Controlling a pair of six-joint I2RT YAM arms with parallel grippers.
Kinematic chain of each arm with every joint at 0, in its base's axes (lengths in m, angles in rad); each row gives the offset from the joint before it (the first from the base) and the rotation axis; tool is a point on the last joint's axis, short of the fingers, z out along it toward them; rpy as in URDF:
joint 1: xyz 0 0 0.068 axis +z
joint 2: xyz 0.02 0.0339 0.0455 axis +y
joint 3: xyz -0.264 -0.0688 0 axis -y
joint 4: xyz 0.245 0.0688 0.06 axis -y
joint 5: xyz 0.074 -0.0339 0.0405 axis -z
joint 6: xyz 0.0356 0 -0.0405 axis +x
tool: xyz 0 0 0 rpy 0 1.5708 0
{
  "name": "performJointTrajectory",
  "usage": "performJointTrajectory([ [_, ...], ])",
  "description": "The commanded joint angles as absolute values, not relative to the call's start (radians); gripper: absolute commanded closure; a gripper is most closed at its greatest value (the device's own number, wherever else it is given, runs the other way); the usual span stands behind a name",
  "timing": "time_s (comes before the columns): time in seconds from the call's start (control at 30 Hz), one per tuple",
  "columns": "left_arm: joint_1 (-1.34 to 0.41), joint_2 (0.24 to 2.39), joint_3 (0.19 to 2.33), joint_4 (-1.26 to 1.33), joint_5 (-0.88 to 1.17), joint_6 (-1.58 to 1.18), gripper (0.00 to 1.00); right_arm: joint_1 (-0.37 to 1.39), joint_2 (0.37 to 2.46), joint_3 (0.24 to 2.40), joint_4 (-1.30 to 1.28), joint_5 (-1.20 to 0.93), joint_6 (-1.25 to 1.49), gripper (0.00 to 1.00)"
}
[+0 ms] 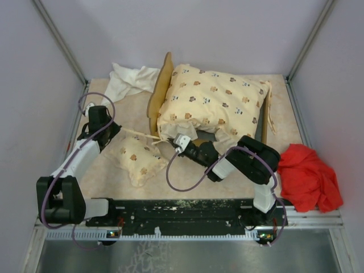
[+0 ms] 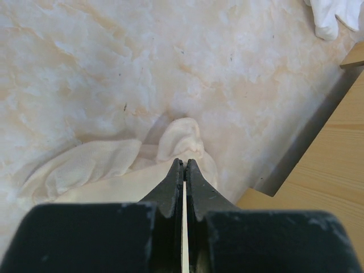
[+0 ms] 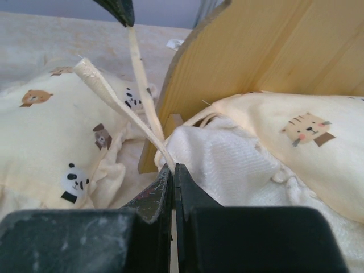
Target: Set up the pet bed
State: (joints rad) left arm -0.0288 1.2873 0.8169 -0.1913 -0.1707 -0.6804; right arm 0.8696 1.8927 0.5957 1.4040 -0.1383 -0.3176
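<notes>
Marbled tabletop (image 2: 114, 68), cushion (image 1: 213, 99) on bed frame (image 1: 160, 85).
Your left gripper (image 2: 183, 166) and right gripper (image 3: 172, 170) are both pressed together, each pinching a cream tie strap (image 3: 141, 74).

Open tabletop (image 1: 128, 114) lies left of the bed frame (image 1: 154, 96), between the white cloth (image 1: 128, 79) in the far corner and the small pillow (image 1: 138, 159) nearer in. A cream tie (image 1: 139, 134) stretches across that gap from the left end effector (image 1: 118, 128) to the cushion corner at the frame, barring a low pass; the right end effector pinches another tie. The cushion (image 1: 213, 99) heaps over the frame. On the right, a narrow bare strip runs between the frame and the red cloth (image 1: 310, 176).
</notes>
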Motion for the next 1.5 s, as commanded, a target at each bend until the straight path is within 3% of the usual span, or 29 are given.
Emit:
performJointTrajectory([
  [0.0,0.002,1.287,0.848,-0.172,-0.229,-0.668,1.0,0.858,1.889,0.602,1.418,-0.246,-0.417,1.0],
  [0.3,0.018,1.316,0.871,-0.183,-0.152,-0.662,1.0,0.856,1.853,0.624,1.308,-0.335,-0.493,1.0],
  [0.33,0.018,1.316,0.869,-0.185,-0.136,-0.656,1.0,0.86,1.843,0.63,1.256,-0.356,-0.506,0.97],
  [0.4,0.018,1.311,0.865,-0.196,-0.104,-0.638,0.99,0.871,1.813,0.649,1.14,-0.391,-0.533,0.83],
  [0.57,0.017,1.25,0.836,-0.189,0.039,-0.598,0.61,0.876,1.683,0.667,0.871,-0.429,-0.496,0.61],
  [0.73,-0.02,1.148,0.778,-0.117,0.263,-0.556,0.46,0.877,1.524,0.692,0.649,-0.243,-0.364,0.55],
  [1.07,-0.246,1.069,0.721,-0.103,0.402,-0.508,0.47,0.876,1.465,0.84,0.458,-0.02,-0.173,0.51],
  [1.47,-0.261,0.955,0.674,-0.113,0.352,-0.527,0.51,0.877,1.618,0.972,0.402,0.035,-0.112,0.53],
])
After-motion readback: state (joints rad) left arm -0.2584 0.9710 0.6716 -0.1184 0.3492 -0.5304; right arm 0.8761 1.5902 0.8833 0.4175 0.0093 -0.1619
